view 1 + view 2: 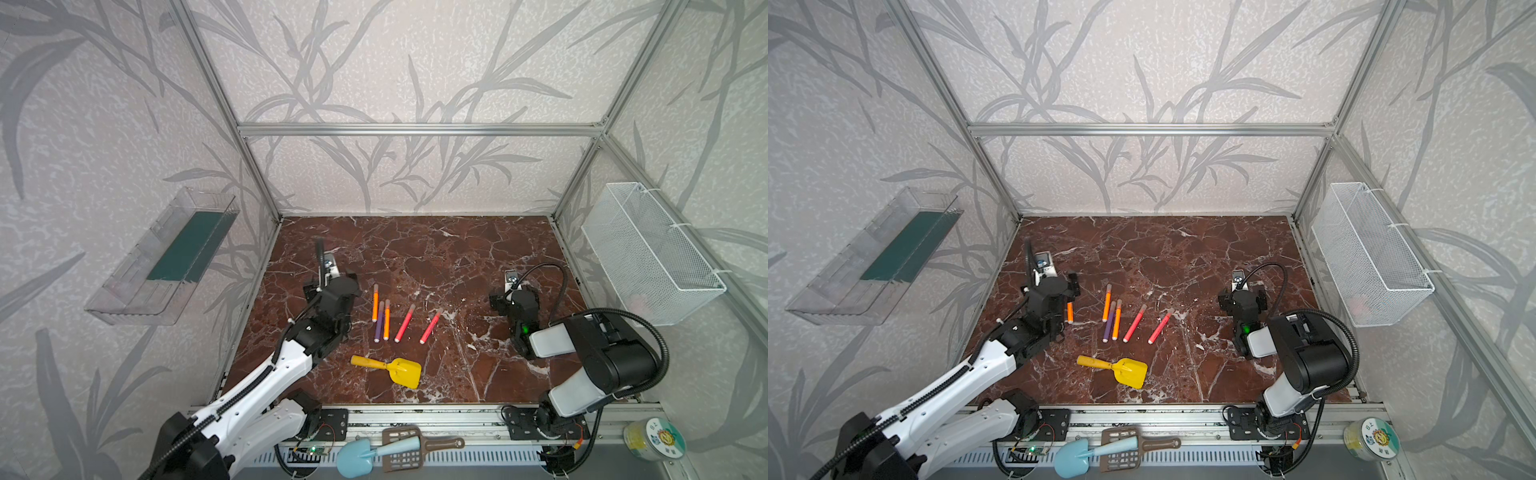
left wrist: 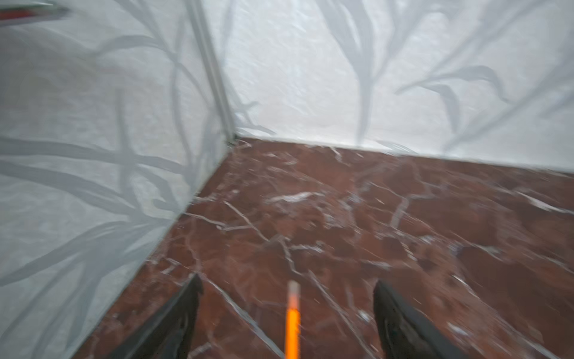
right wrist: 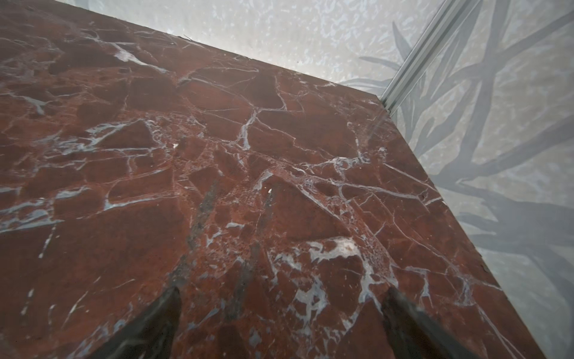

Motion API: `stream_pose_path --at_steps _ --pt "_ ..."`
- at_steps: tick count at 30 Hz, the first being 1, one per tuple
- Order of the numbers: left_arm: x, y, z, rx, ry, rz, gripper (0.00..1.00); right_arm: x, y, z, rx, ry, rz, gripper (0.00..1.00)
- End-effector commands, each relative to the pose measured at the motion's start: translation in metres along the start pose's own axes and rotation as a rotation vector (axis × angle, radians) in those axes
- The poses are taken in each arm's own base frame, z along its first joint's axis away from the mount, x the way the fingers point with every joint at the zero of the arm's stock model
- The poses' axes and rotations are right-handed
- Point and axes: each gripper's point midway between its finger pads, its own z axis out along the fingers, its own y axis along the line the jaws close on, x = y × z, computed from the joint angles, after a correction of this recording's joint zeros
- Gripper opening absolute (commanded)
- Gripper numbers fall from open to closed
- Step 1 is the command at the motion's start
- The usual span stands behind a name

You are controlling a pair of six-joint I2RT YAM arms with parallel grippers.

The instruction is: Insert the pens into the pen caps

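Left gripper [image 2: 286, 282]: jaws spread wide near the left edge of the table [image 1: 415, 249]; an orange pen [image 2: 292, 323] lies between them, touching neither.
Right gripper [image 3: 282, 290]: jaws wide over bare marble, near the right edge.
Other pens [image 1: 387, 320]: five lying mid-table, pale caps [image 1: 375, 287] on their far ends.
Open room: the table's far half.
Clear bin [image 1: 124, 291], left wall: holds a green sheet [image 1: 187, 249].
Wire basket [image 1: 648, 253], right wall: contents unclear.

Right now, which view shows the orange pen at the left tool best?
Left wrist view: the orange pen sits between the fingers of the open left tool, though blurred. A top view shows only a short stretch of it; elsewhere it does not show.
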Motion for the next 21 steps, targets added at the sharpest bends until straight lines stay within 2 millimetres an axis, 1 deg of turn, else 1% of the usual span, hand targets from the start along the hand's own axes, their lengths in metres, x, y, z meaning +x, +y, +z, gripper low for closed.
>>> stream_pose_path --at_steps 1,4,7,9,10,11,12,14,15,16,17,18,19,21 --pt "0.012 0.037 0.016 -0.118 -0.103 0.000 0.86 -0.029 0.000 0.003 -0.023 -0.073 0.053 0.99" --pt "0.032 0.053 0.033 -0.166 -0.089 -0.034 0.87 -0.028 0.000 0.004 -0.025 -0.074 0.056 0.99" --pt "0.046 0.056 0.055 -0.197 -0.073 -0.012 0.88 -0.029 0.000 0.005 -0.027 -0.068 0.053 0.99" --pt "0.058 0.065 0.072 -0.229 -0.070 -0.036 0.89 -0.028 0.001 0.005 -0.028 -0.068 0.052 0.99" --pt "0.055 0.068 0.077 -0.256 -0.081 -0.038 0.89 -0.028 0.001 0.005 -0.028 -0.067 0.052 0.99" --pt "0.057 0.061 0.083 -0.222 -0.072 -0.031 0.89 -0.028 0.001 0.005 -0.029 -0.068 0.052 0.99" --pt "0.057 0.048 0.089 -0.151 -0.070 -0.026 0.89 -0.028 0.001 0.005 -0.030 -0.068 0.052 0.99" --pt "0.071 0.020 0.098 0.020 -0.062 0.009 0.87 -0.028 0.001 0.005 -0.029 -0.067 0.052 0.99" --pt "0.081 0.017 0.104 0.032 -0.060 0.016 0.87 -0.029 0.001 0.005 -0.028 -0.067 0.052 0.99" --pt "0.074 0.018 0.108 0.017 -0.121 0.018 0.88 -0.029 0.001 0.005 -0.030 -0.067 0.052 0.99" --pt "0.076 0.021 0.105 -0.004 -0.109 0.010 0.92 -0.028 0.001 0.005 -0.030 -0.066 0.052 0.99" --pt "0.079 0.022 0.106 -0.003 -0.064 -0.002 0.92 -0.028 0.001 0.005 -0.030 -0.067 0.050 0.99" --pt "0.082 0.023 0.108 -0.008 -0.022 0.004 0.98 -0.029 0.001 0.005 -0.030 -0.067 0.052 0.99" --pt "0.080 0.021 0.116 -0.016 -0.010 0.019 0.99 -0.028 0.001 0.005 -0.030 -0.066 0.051 0.99"
